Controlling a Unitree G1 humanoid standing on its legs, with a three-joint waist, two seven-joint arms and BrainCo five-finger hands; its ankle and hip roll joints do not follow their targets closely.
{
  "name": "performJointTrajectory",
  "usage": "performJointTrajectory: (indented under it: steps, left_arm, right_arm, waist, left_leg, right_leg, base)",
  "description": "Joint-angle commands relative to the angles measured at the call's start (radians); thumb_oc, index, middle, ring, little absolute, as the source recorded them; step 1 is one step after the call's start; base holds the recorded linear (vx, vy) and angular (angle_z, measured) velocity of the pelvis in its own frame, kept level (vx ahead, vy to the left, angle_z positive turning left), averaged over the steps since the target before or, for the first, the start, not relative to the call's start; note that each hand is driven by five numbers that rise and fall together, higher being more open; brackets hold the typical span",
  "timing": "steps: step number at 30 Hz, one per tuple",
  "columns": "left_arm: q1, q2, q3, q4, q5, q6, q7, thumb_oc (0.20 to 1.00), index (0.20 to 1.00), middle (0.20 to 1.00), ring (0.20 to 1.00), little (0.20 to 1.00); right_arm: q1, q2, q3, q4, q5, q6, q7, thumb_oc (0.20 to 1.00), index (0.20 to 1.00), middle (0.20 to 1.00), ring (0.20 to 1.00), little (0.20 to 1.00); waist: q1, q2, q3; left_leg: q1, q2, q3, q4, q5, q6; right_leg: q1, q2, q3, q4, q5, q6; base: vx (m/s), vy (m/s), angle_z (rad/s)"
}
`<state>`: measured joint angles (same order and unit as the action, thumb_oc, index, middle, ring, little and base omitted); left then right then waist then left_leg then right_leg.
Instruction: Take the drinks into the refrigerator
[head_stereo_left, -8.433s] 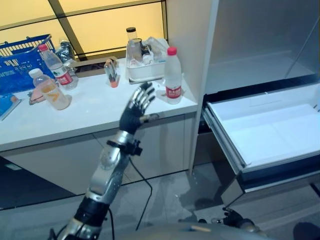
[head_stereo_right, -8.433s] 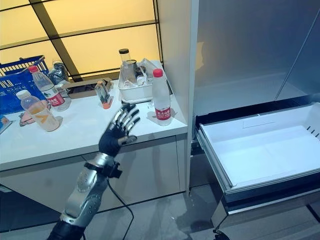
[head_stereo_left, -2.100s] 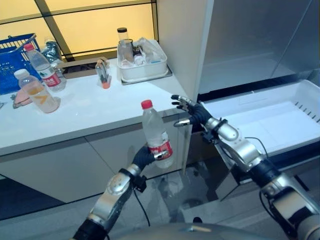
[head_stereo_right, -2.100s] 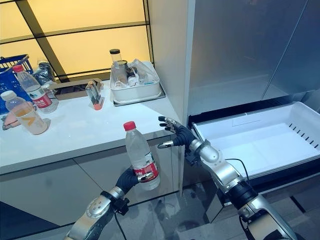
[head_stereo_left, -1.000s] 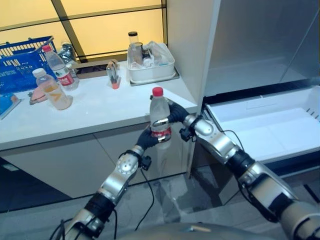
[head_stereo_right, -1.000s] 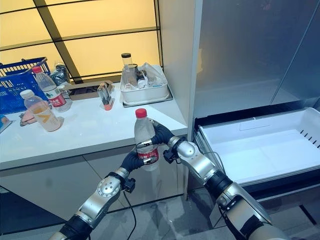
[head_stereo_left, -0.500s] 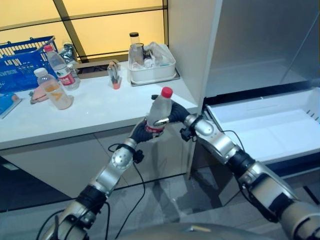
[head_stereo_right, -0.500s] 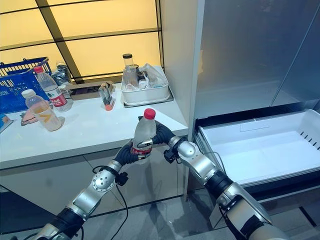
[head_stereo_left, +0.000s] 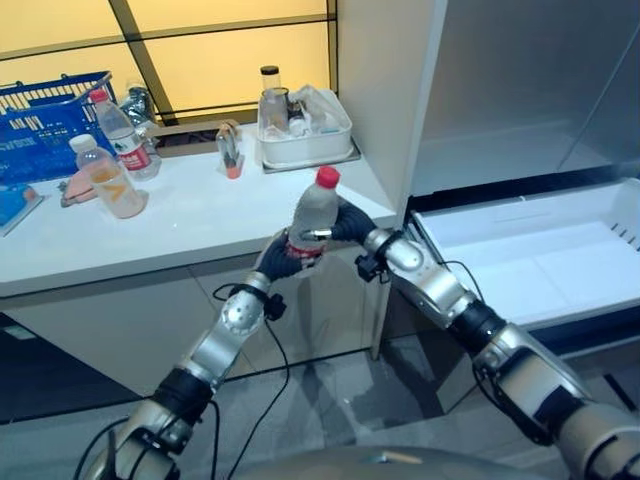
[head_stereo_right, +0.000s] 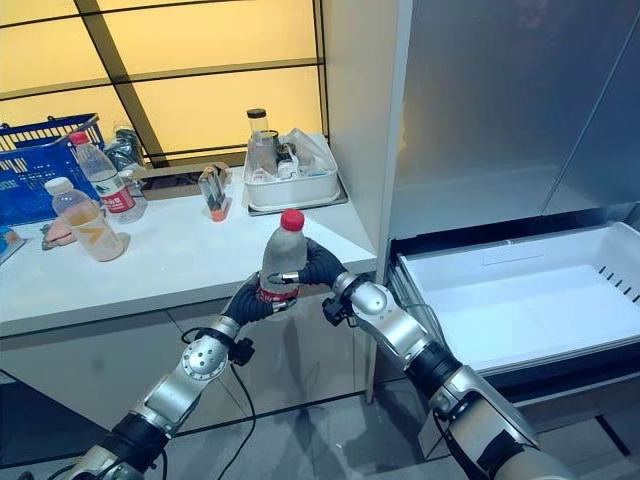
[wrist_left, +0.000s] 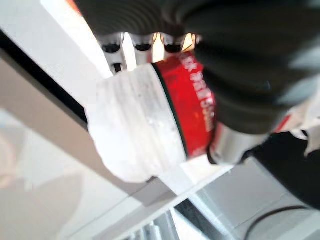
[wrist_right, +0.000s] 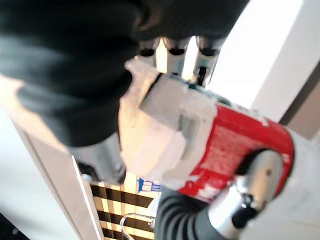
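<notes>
Both hands clasping bottle, near upright, cap up

A clear plastic water bottle with a red cap sits between the left hand and right hand, before the white counter. The open white refrigerator drawer lies right.

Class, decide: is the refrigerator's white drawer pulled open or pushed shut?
Open. The white drawer juts out from the refrigerator, its bare inside showing.
</notes>
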<state>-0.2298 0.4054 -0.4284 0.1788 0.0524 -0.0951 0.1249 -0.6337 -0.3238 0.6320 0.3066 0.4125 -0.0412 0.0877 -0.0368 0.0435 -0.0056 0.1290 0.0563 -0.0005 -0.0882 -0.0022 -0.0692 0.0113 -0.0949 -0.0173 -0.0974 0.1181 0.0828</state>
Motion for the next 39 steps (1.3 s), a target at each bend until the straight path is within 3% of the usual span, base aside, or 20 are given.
performJointTrajectory:
  steps: [1,11,12,13,14,25,29,39]
  left_arm:
    - [-0.188,-0.087,-0.092,-0.082,-0.017,-0.136,0.008,0.2,0.2,0.2,0.2,0.2]
    - [-0.191,-0.115,-0.103,-0.062,-0.065,-0.131,0.013,0.2,0.2,0.2,0.2,0.2]
    - [-0.191,-0.117,-0.102,-0.061,-0.074,-0.132,0.013,0.41,0.41,0.41,0.41,0.41]
    - [-0.189,-0.12,-0.1,-0.057,-0.088,-0.131,0.011,0.887,0.887,0.887,0.887,0.887]
    - [-0.183,-0.126,-0.099,-0.048,-0.111,-0.129,0.003,1.0,1.0,1.0,1.0,1.0]
    - [0.024,-0.126,-0.053,-0.026,-0.287,-0.119,-0.102,1.0,1.0,1.0,1.0,1.0]
    - [0.164,-0.105,0.001,-0.014,-0.32,-0.11,-0.15,1.0,1.0,1.0,1.0,1.0]
    - [0.279,-0.096,0.097,-0.037,-0.383,-0.112,-0.184,1.0,1.0,1.0,1.0,1.0]
  right_arm:
    - [-0.134,0.125,-0.014,-0.036,0.016,-0.065,-0.018,0.2,0.2,0.2,0.2,0.2]
    - [-0.077,0.068,-0.081,-0.088,0.055,-0.089,-0.067,0.2,0.2,0.2,0.2,0.2]
    - [-0.071,0.064,-0.089,-0.095,0.061,-0.093,-0.074,0.2,0.2,0.2,0.2,0.2]
    - [-0.068,0.058,-0.096,-0.105,0.065,-0.096,-0.078,0.2,0.2,0.2,0.2,0.2]
    - [-0.059,0.052,-0.106,-0.115,0.072,-0.097,-0.081,0.2,0.2,0.2,0.2,0.2]
    - [0.065,-0.073,-0.273,-0.249,0.11,-0.145,-0.098,0.2,0.2,0.2,0.2,0.2]
    - [0.15,-0.153,-0.401,-0.319,0.124,-0.176,-0.108,0.2,0.2,0.2,0.2,0.2]
    - [0.315,-0.271,-0.65,-0.401,0.165,-0.236,-0.13,0.2,0.2,0.2,0.2,0.2]
  waist:
    - [0.005,-0.055,-0.034]
    - [-0.001,-0.057,-0.031]
    - [-0.001,-0.057,-0.03]
    - [-0.003,-0.057,-0.03]
    - [-0.003,-0.056,-0.03]
    - [-0.004,-0.058,-0.022]
    - [0.0,-0.061,-0.015]
    - [-0.008,-0.071,-0.005]
  left_leg:
    - [-0.053,-0.057,-0.005,0.016,-0.044,0.048]
    - [-0.052,-0.052,0.003,0.017,-0.045,0.048]
    - [-0.052,-0.051,0.004,0.017,-0.045,0.048]
    - [-0.052,-0.051,0.006,0.017,-0.045,0.048]
    - [-0.052,-0.051,0.007,0.017,-0.045,0.048]
    - [-0.053,-0.05,0.012,0.019,-0.048,0.049]
    - [-0.058,-0.049,0.015,0.02,-0.048,0.05]
    - [-0.071,-0.049,0.017,0.02,-0.045,0.052]
  right_leg:
    - [0.044,-0.038,-0.016,0.025,-0.077,0.032]
    - [0.04,-0.034,-0.006,0.021,-0.077,0.032]
    - [0.039,-0.034,-0.005,0.022,-0.077,0.032]
    - [0.039,-0.034,-0.004,0.021,-0.077,0.032]
    - [0.038,-0.034,-0.003,0.021,-0.076,0.033]
    - [0.034,-0.029,0.005,0.02,-0.076,0.033]
    - [0.024,-0.026,0.012,0.018,-0.074,0.035]
    - [0.008,-0.023,0.016,0.016,-0.071,0.039]
  base:
    - [0.0,0.0,0.0]
    - [0.01,-0.004,-0.04]
    - [0.0,-0.004,-0.05]
    - [0.0,-0.006,-0.05]
    - [0.0,0.0,0.0]
    - [0.0,0.0,0.0]
    - [0.0,0.0,0.0]
    - [0.0,0.0,-0.01]
